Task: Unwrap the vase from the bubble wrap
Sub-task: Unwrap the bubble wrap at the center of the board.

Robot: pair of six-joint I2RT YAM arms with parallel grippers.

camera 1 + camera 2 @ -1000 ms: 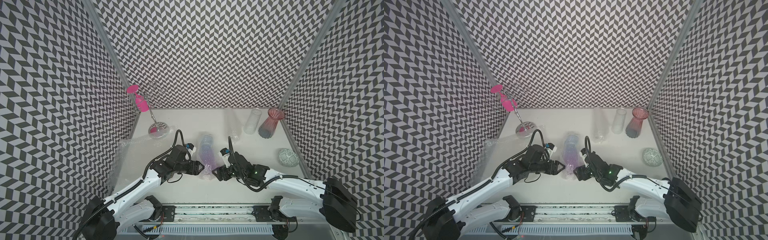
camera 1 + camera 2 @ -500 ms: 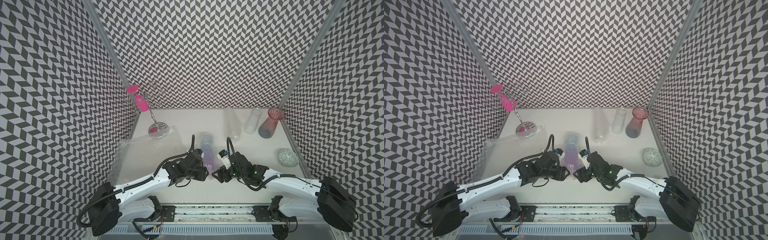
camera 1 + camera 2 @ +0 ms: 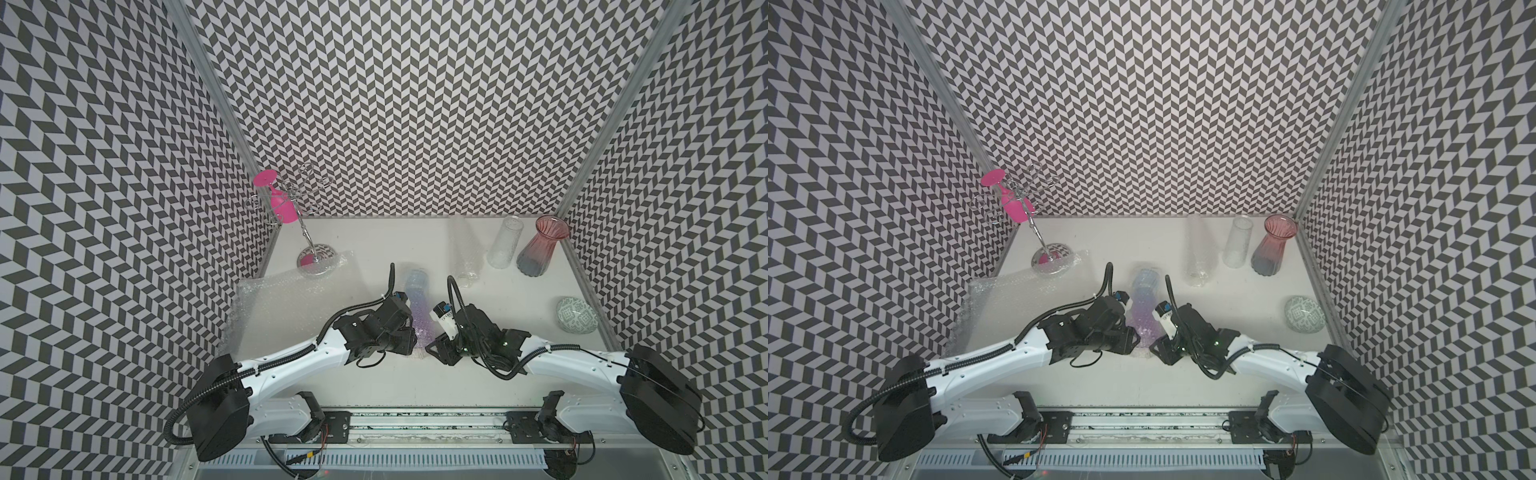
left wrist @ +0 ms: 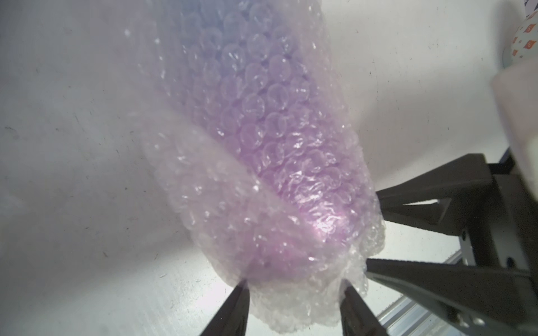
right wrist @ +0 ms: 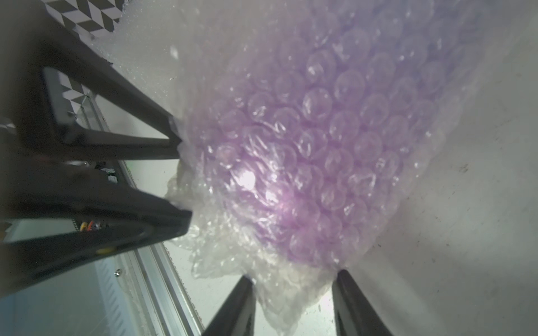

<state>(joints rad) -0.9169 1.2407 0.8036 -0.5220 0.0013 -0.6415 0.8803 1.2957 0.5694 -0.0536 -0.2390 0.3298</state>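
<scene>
The vase (image 4: 262, 139), purple shading to blue toward its far end, lies on its side near the middle of the white counter (image 3: 374, 249), fully rolled in the bubble wrap (image 3: 417, 291), with its wider end toward the robot. Beyond that end the wrap bunches into a loose, crumpled tail. The left hand (image 4: 294, 291) comes in low from the left. Its two dark fingers (image 4: 235, 308) sit on either side of that tail and touch it, and the plastic fills the space between them, but it is still closing on the wrap. The right hand (image 5: 292, 283) meets the same end from the opposite side. Its fingertips (image 5: 349, 293) bracket the tail and brush it, but a sliver of light shows beside one of them, and I cannot tell whether it has really clenched or only rests there. In both top views the two hands are nearly nose to nose at the near end of the bundle. A flat sheet (image 3: 286, 307) of the same bubbled plastic lies on the left side of the counter, its far corner over the foot of a wire rack (image 3: 305, 232) that carries a pink glass (image 3: 278, 203). Along the back right stand a clear tumbler (image 3: 505, 243) and a red ribbed vase (image 3: 540, 249), just beside each other, and a patterned bowl (image 3: 575, 320) sits near the right wall.
</scene>
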